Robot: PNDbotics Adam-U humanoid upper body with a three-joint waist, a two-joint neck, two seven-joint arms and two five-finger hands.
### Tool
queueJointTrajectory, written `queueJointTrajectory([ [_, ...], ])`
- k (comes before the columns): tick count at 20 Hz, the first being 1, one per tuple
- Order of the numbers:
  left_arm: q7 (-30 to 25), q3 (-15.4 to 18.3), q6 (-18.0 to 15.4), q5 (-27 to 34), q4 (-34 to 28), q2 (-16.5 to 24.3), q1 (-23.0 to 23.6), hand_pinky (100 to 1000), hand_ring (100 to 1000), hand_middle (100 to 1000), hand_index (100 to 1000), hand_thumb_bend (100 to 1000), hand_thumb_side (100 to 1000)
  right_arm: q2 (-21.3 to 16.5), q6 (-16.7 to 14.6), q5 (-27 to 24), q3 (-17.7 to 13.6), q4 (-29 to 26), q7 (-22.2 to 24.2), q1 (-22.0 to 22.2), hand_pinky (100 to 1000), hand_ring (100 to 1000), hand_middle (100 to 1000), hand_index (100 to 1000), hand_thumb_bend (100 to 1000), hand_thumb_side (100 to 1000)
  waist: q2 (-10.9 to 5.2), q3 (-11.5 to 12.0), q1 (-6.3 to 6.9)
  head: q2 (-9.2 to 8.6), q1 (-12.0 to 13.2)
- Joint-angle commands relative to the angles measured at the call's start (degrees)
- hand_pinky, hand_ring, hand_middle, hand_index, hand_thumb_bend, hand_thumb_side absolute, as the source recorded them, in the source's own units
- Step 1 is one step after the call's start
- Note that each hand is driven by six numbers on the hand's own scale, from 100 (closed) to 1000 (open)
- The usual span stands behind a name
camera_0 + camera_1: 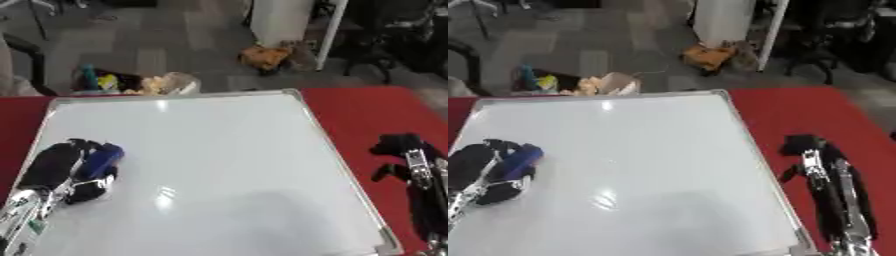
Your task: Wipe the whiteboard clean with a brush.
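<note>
Left eye view: we see left robot hand (61, 167) grasping blue brush (101, 161) on whiteboard (219, 165); right robot hand (407, 150) open, holding nothing, on red tabletop (367, 115).

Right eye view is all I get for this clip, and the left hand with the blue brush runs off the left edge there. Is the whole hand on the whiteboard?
Observer: Yes. The left eye view shows the left hand whole. It lies on the whiteboard, inside the left frame, with its fingers curled round the blue brush.
Operator: And what is behind the hand?
Observer: A silver wrist, which comes up from that view's lower left corner.
</note>
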Motion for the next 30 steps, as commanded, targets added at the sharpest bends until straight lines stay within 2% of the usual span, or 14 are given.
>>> queueJointTrajectory([
  [1, -0.23, 0.18, 0.26, -0.70, 0.32, 0.66, -0.14, 405, 516, 524, 745, 647, 483, -0.68, -0.10, 0.38, -0.66, -1.24, -0.10, -0.25, 354, 646, 561, 677, 100, 791, -0.61, -0.05, -0.03, 0.19, -0.19],
  [7, 0.10, 0.52, 0.56, -2.20, 1.13, 1.13, -0.19, 419, 503, 522, 725, 626, 481, -0.67, 0.03, 0.41, -0.63, -1.24, -0.08, -0.21, 353, 646, 561, 676, 100, 791, -0.59, -0.09, 0.04, 0.27, -0.29],
  [11, 1.05, 1.54, 1.50, -3.74, 2.54, 1.68, -0.34, 429, 454, 509, 724, 612, 477, -0.66, 0.08, 0.44, -0.64, -1.24, -0.10, -0.16, 353, 646, 561, 677, 100, 791, -0.59, -0.06, 0.10, 0.27, -0.39],
  [18, 2.69, 3.22, 2.97, -5.70, 4.82, 2.66, -0.50, 438, 456, 484, 728, 599, 471, -0.68, 0.18, 0.49, -0.62, -1.24, -0.05, -0.10, 353, 646, 561, 677, 100, 791, -0.60, 0.09, 0.12, 0.32, -0.50],
  [30, 6.57, 7.92, 8.65, -8.34, 10.36, 6.00, -1.75, 452, 458, 481, 726, 587, 459, -0.75, 0.29, 0.66, -0.68, -1.24, -0.05, 0.04, 353, 646, 561, 677, 100, 791, -0.64, 0.18, 0.33, 0.25, -0.86],
])
